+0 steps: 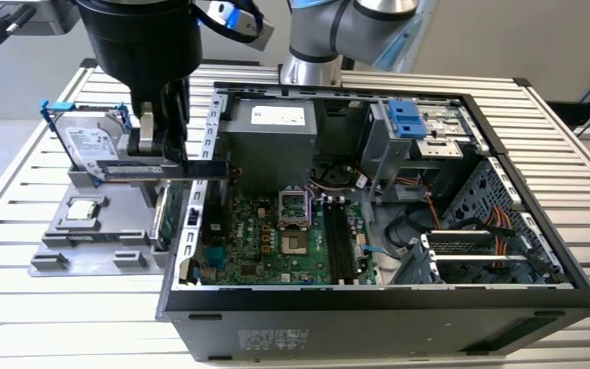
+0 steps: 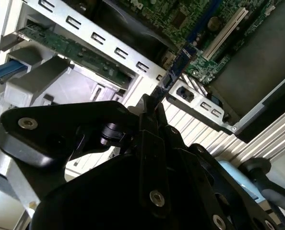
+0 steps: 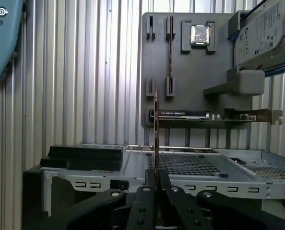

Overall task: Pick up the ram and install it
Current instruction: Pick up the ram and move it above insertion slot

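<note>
- The tool [image 1: 157,163] holds the ram [image 1: 197,167] in the air, its fingers closed tight on the stick's two flat faces.
- The ram is a slim, narrow board, dark bluish, with a row of small dark chips along its face in the exterior view; in both wrist views it shows edge-on as a thin blade running out from between the fingers.
- Its long axis lies level and runs across the exterior view: one end points toward the hard drive [image 1: 85,142] on the exterior view's left, and the other reaches over the side wall of the open computer case [image 1: 377,296].
- It hangs above the gap between the grey fixture [image 1: 101,238] and the case, clear of the motherboard [image 1: 264,246].
- Count: two rams (one held, one standing in the fixture), one hard drive in a blue frame, one processor chip [image 1: 83,207] and one green card [image 3: 185,115] with a metal bracket, the last three seated in the one fixture.
- Fixture and case stand side by side on the slatted metal table [image 1: 70,323].
</note>
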